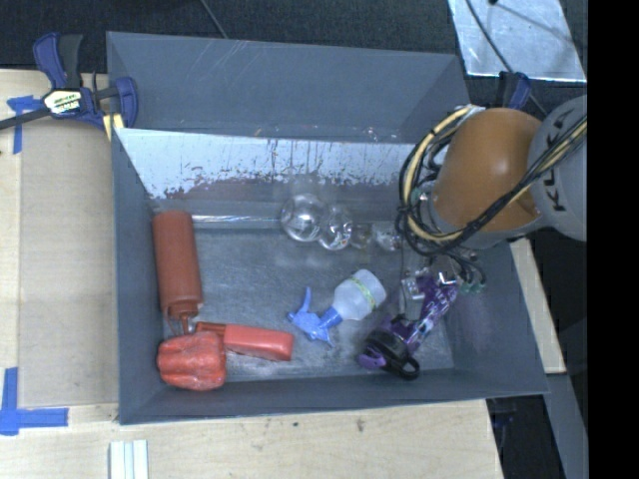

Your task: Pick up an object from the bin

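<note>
My gripper (pixel 413 289) reaches down at the bin's right side, below the arm's wrist. Right beside and under it lies a purple and black thing (pixel 403 339), long and thin, running from the gripper towards the bin's front wall. It touches or overlaps the gripper's lower end, and I cannot tell whether it is held. A small clear spray bottle (pixel 351 299) with a blue trigger lies just left of the gripper, on its side.
A clear glass piece (pixel 314 220) lies by the back wall. A red-brown cylinder (pixel 177 259) stands along the left side. A red and orange lump with a handle (pixel 222 353) fills the front left corner. The bin's walls slope in close on the right.
</note>
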`<state>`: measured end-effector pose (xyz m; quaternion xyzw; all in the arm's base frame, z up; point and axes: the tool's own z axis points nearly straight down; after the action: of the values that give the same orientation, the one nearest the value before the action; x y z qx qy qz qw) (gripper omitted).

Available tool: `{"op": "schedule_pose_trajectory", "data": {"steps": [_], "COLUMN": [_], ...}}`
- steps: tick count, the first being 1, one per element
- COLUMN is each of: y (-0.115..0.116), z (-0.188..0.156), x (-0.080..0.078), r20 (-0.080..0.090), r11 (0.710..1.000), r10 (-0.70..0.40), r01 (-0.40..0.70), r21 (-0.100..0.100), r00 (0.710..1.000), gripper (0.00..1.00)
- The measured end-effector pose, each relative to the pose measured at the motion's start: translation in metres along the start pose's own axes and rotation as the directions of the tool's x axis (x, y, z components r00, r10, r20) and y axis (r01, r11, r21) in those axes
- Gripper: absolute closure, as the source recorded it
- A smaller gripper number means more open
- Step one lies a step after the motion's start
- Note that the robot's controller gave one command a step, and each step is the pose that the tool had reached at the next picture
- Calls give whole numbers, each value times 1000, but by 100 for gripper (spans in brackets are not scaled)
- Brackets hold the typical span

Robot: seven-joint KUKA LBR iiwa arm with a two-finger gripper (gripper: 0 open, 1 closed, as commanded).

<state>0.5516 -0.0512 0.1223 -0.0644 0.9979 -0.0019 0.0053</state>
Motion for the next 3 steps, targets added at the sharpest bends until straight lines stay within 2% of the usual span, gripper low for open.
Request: {"op": "schedule_pose_trajectory", "data": {"steps": [1, 2, 3], "y": [51, 39, 53], "z": [17, 2, 47], "x": [-14, -24, -21], "r20": [-6, -7, -4], "r11": [991, 964, 958], "r10": [-135, -266, -287], "r01": [135, 266, 287], "r21": [-7, -7, -6], "r00": [991, 964, 958], "gripper": [0, 0, 0]}}
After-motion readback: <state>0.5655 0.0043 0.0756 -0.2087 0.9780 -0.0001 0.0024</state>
